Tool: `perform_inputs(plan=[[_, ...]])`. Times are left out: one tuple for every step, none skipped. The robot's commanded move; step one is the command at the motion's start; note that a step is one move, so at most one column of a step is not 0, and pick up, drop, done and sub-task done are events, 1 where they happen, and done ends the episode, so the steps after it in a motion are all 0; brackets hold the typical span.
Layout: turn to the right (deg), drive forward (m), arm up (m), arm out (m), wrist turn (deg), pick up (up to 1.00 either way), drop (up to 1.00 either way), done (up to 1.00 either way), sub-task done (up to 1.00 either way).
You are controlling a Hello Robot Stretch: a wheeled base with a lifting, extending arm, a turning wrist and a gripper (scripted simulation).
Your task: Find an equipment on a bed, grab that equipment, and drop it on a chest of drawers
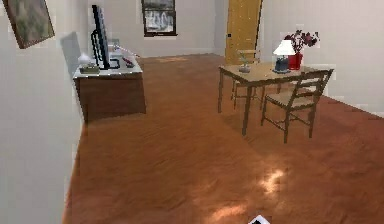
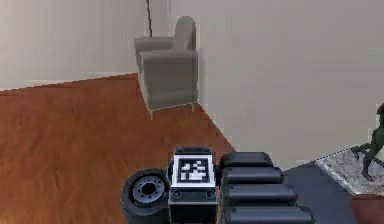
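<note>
My arm (image 2: 245,190) rises as a stack of dark blocks from the arm side view's bottom edge, with a white marked square (image 2: 192,168) at its end. Left of that square sits the gripper's round dark body (image 2: 146,194). I cannot make out its far end, so I cannot tell whether it holds anything. A low wooden cabinet (image 1: 110,92) stands against the wall at the forward view's left. It carries a flat dark screen (image 1: 99,38) and some small items.
A wooden table (image 1: 262,74) with a lamp (image 1: 284,54) and red vase (image 1: 296,58) stands right, chairs (image 1: 299,99) around it. An orange door (image 1: 243,28) is at the back. A grey armchair (image 2: 168,65) stands by the wall. A dark statue (image 2: 376,140) is at the right edge. Open wood floor lies between.
</note>
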Motion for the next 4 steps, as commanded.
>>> perform_inputs(plan=[[45.0,0.0,0.0,0.0,0.0,0.0,0.0,0.0,0.0],[45.0,0.0,0.0,0.0,0.0,0.0,0.0,0.0,0.0],[36.0,0.0,0.0,0.0,0.0,0.0,0.0,0.0,0.0],[0.0,0.15,0.0,0.0,0.0,0.0,0.0,0.0,0.0]])
